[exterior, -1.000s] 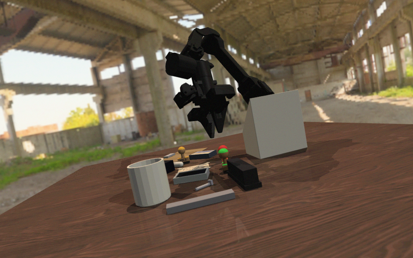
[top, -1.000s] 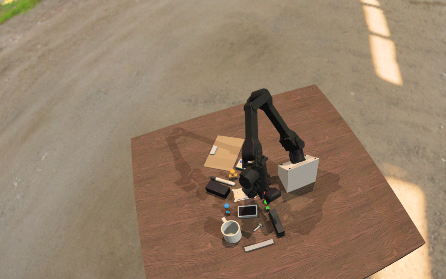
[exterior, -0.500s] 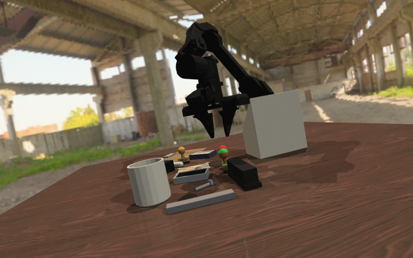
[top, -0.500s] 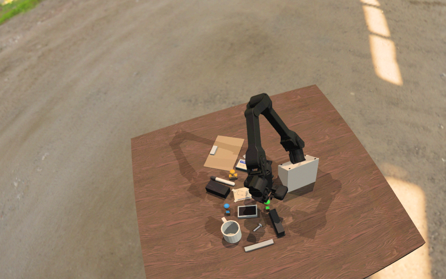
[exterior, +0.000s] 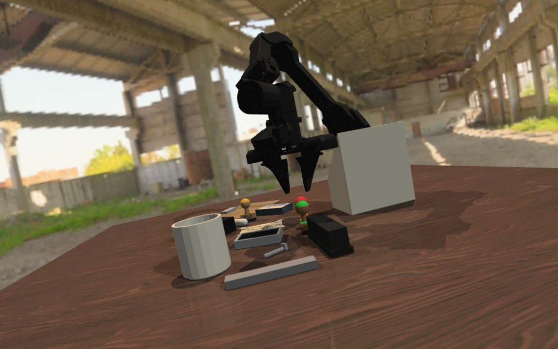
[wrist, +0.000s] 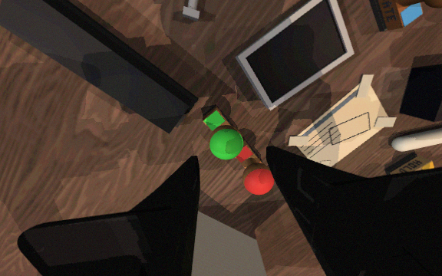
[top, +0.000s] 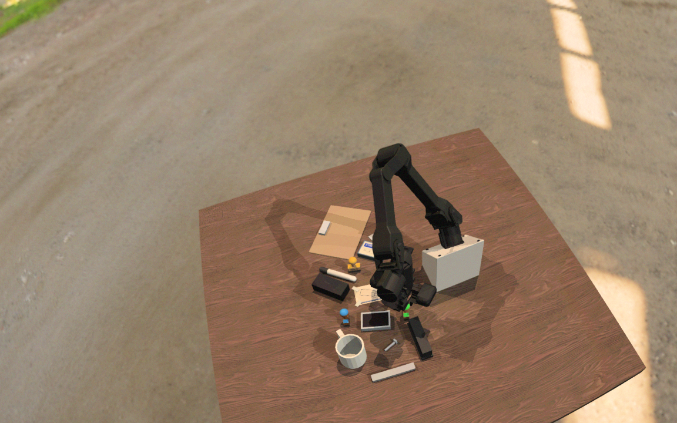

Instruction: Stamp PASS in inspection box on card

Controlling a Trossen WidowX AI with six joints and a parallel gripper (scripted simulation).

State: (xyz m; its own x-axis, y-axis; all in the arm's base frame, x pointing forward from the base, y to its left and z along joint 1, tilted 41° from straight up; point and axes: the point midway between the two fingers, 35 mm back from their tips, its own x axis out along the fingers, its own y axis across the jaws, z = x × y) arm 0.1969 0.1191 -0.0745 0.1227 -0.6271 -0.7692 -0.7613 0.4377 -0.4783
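Note:
My gripper (exterior: 297,191) (wrist: 232,157) is part open and empty, pointing down above two upright stamps; its tips are hidden in the top view. The green-knobbed stamp (top: 406,314) (exterior: 302,207) (wrist: 225,144) lies just ahead of the fingertip gap in the wrist view. The red-knobbed stamp (exterior: 301,199) (wrist: 258,182) stands close beside it, near the right fingertip in that view. Neither stamp's lettering is readable. The dark ink pad (top: 375,319) (exterior: 258,234) (wrist: 298,50) lies open in a grey frame. The taped card (top: 364,295) (wrist: 376,105) shows a box outline with no print inside.
A black block (top: 419,338) (wrist: 102,61) lies near the green stamp. A bolt (top: 390,345), grey bar (top: 393,372) and mug (top: 351,351) stand beyond the pad. A blue stamp and a yellow HOLD (exterior: 245,208) stamp flank the card. A white box (exterior: 376,169) is behind the gripper.

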